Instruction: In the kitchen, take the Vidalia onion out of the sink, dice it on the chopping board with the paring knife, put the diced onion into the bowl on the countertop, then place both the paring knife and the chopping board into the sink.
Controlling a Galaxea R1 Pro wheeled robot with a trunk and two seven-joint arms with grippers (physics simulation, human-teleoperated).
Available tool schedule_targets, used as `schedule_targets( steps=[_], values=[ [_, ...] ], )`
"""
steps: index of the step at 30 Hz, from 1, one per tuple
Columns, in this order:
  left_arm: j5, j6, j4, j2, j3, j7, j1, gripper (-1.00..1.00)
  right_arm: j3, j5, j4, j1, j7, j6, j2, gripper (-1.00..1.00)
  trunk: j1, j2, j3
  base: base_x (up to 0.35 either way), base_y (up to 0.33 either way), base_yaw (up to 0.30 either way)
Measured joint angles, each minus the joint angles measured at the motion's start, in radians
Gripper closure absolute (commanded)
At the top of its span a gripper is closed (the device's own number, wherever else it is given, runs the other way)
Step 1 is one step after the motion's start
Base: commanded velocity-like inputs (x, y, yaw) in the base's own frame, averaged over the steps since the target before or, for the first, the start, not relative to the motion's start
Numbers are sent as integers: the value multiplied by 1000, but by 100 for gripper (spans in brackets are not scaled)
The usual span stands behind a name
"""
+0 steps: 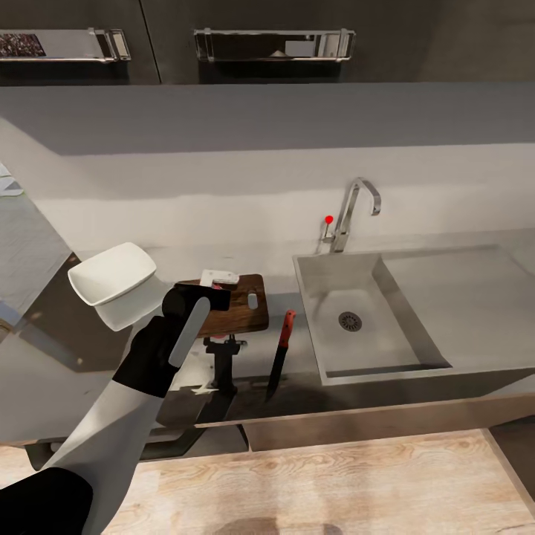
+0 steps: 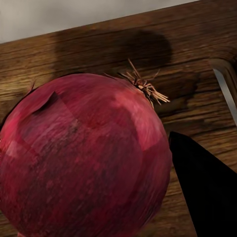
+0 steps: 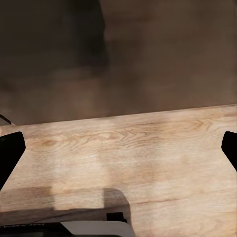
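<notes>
At lower centre of the head view the left gripper [image 1: 216, 286] clasps the onion [image 2: 81, 155] on the board [image 1: 241, 306], round, firm, likely to roll; the slim, stiff knife [image 1: 280, 355], beside it on the surface [image 1: 96, 386], suits a handle grasp; the right gripper [image 3: 118, 148] is spread, empty.

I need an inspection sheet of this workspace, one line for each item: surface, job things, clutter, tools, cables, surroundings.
Surface: glossy grey countertop, reflective.
Job things: Vidalia onion whole, over the chopping board; paring knife on the countertop between board and sink; basin holds nothing; bowl beside the board, away from the sink.
Clutter: nothing seen.
Tools: left tool over the board, onion close between its fingers, grip unclear; right tool open above the wooden floor.
Cables: nothing seen.
Surroundings: faucet with red knob behind the sink; dark cabinets above.
</notes>
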Motion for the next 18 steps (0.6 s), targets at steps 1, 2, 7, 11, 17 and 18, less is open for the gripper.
schedule_targets(
  steps=[1, 2, 7, 11, 17, 18],
  values=[
    [0, 0, 1, 0, 0, 0, 0, 100, 0, 0, 0, 0, 0, 0, 0, -100, 0, 0, -1, 0, 0, 0],
    [0, 0, 1, 0, 0, 0, 0, 100, 0, 0, 0, 0, 0, 0, 0, -100, 0, 0, -2, 0, 0, 0],
    [0, 0, 3, 0, 0, 0, 0, 100, 0, 0, 0, 0, 0, 0, 0, -100, 0, 0, -7, 0, 0, 0],
    [0, 0, 4, 0, 0, 0, 0, 100, 0, 0, 0, 0, 0, 0, 0, -100, 0, 0, -12, 0, 0, 0],
    [0, 0, 3, 0, 0, 0, 0, 100, 0, 0, -1, 0, 0, 0, 0, -100, 0, 0, -19, 0, 0, 0],
    [0, 0, 3, 0, 0, 0, 0, 100, 0, 0, 0, 0, 0, 0, 0, -100, 0, 0, -20, 0, 0, 0]
  ],
)
